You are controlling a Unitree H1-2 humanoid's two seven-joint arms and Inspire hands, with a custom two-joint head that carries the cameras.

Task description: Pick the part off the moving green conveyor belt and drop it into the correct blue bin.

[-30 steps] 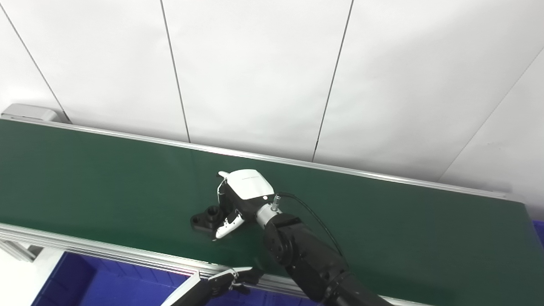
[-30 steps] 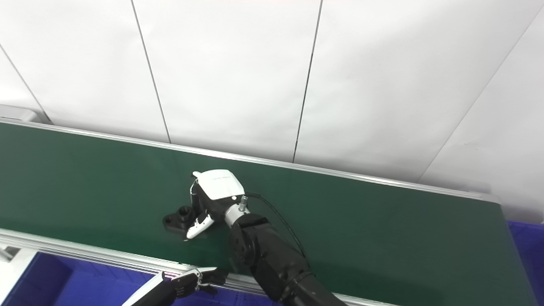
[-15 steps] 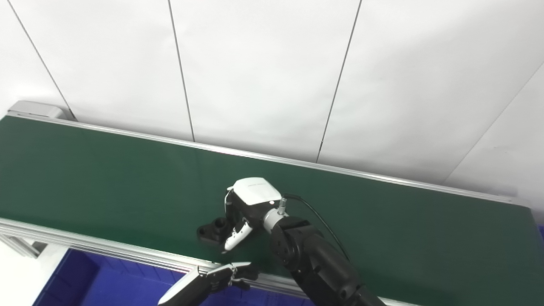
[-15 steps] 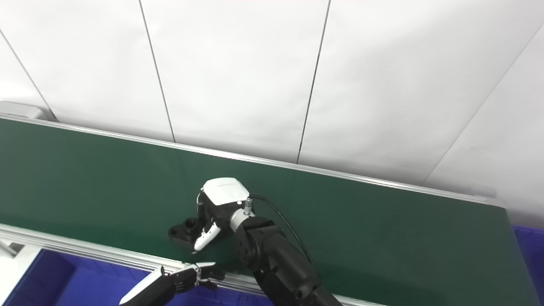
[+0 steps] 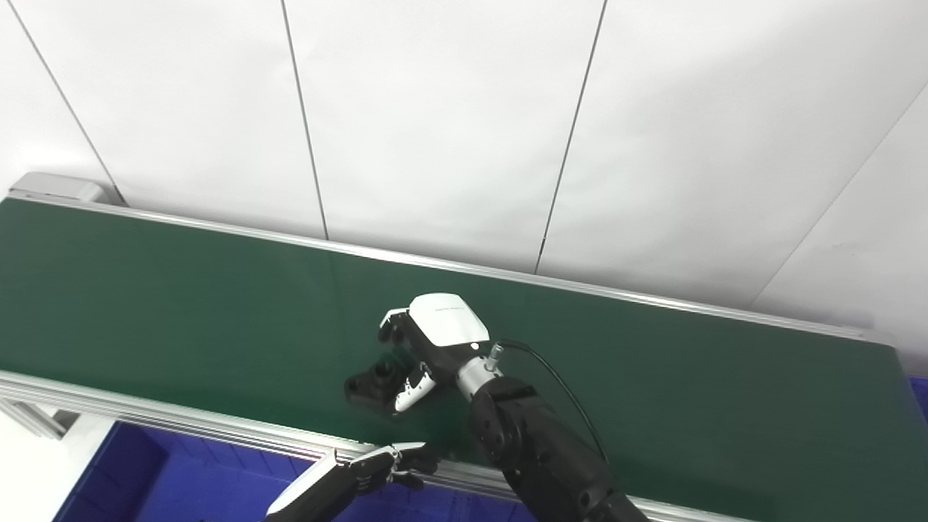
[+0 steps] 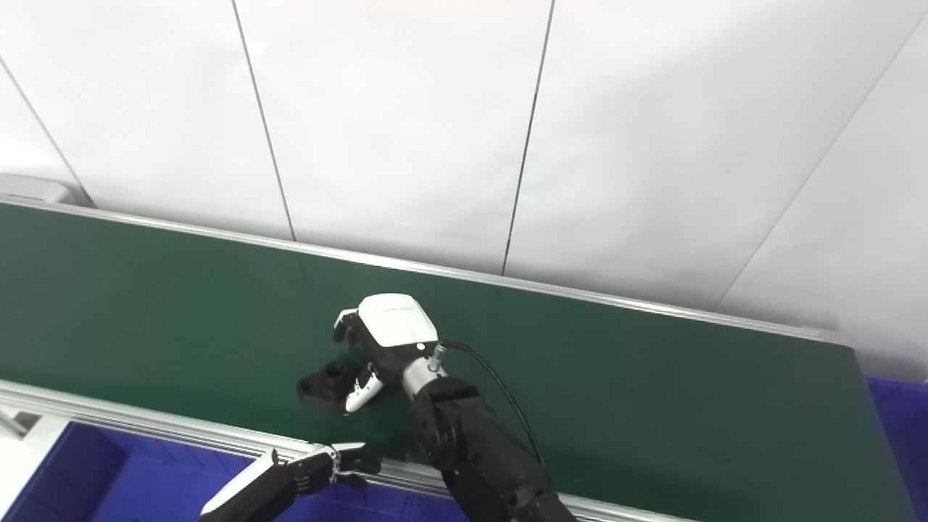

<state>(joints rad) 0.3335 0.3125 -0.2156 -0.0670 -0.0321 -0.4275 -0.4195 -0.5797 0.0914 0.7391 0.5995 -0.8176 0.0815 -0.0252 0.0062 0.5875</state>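
A small black part (image 5: 368, 383) lies on the green conveyor belt (image 5: 181, 312), near its front edge. My right hand (image 5: 428, 348) sits on the part's right end. Its fingers are bent but held clear of the far side and its white-tipped thumb (image 5: 407, 388) presses the near side. The part still looks level with the belt. My left hand (image 5: 384, 467) hovers low by the belt's front rail (image 5: 181, 428), empty, with its fingers loosely apart.
A blue bin (image 5: 145, 482) sits below the front rail at the lower left. Another blue bin (image 6: 899, 413) shows past the belt's right end. A white panelled wall stands behind the belt.
The right hand's fingers have lifted from curled down at the part to bent but clear of its far side. Hand and part have drifted right together. The left hand rose slightly. The camera shifted a little.
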